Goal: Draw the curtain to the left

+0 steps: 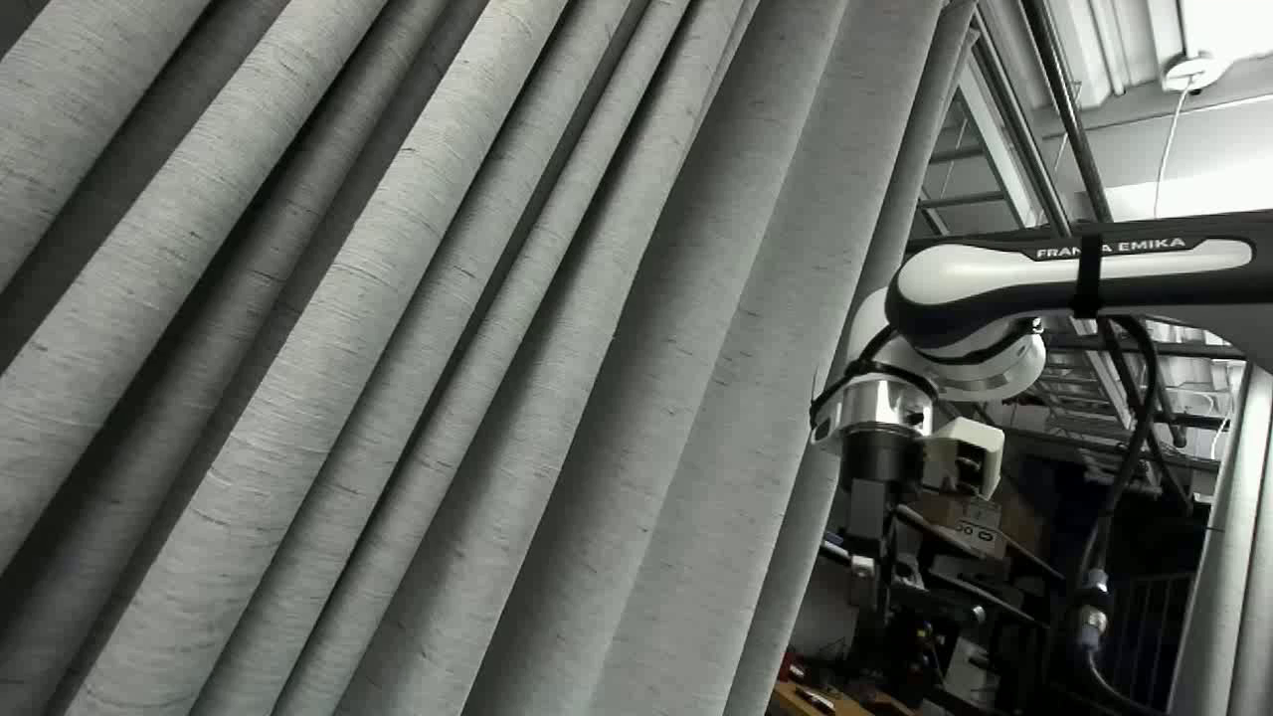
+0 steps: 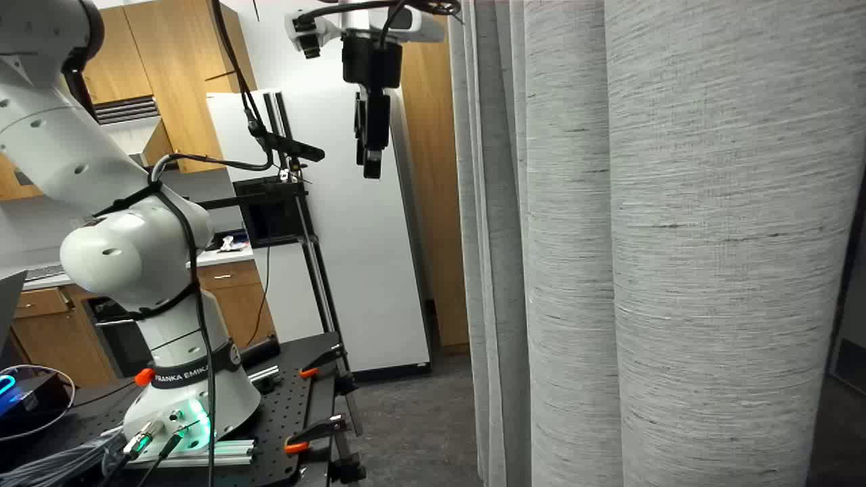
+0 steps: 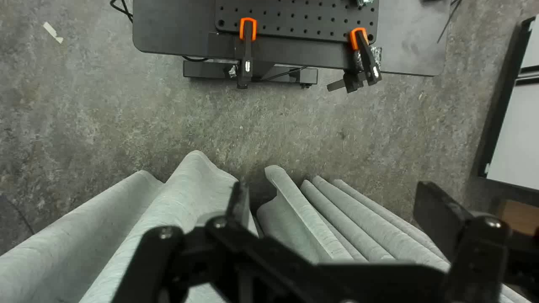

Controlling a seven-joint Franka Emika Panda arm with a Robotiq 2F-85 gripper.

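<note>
The curtain is a large light-grey woven drape with long deep pleats. It fills most of an exterior view (image 1: 557, 358) and the right half of an exterior view (image 2: 710, 237). In the wrist view its folds (image 3: 358, 231) run up from the bottom edge, behind and between the fingers. My gripper (image 3: 337, 204) is open with its fingers wide apart and nothing held. It points down beside the curtain's edge in an exterior view (image 1: 865, 582). It hangs left of the curtain, with a visible gap, in an exterior view (image 2: 371, 166).
A black table (image 3: 177, 33) with orange-tipped clamps (image 3: 247, 50) carries the arm's base. A white fridge (image 2: 358, 270) and a black camera on a stand (image 2: 294, 145) are behind the arm. Another grey drape (image 1: 1253, 567) hangs at the right edge of an exterior view.
</note>
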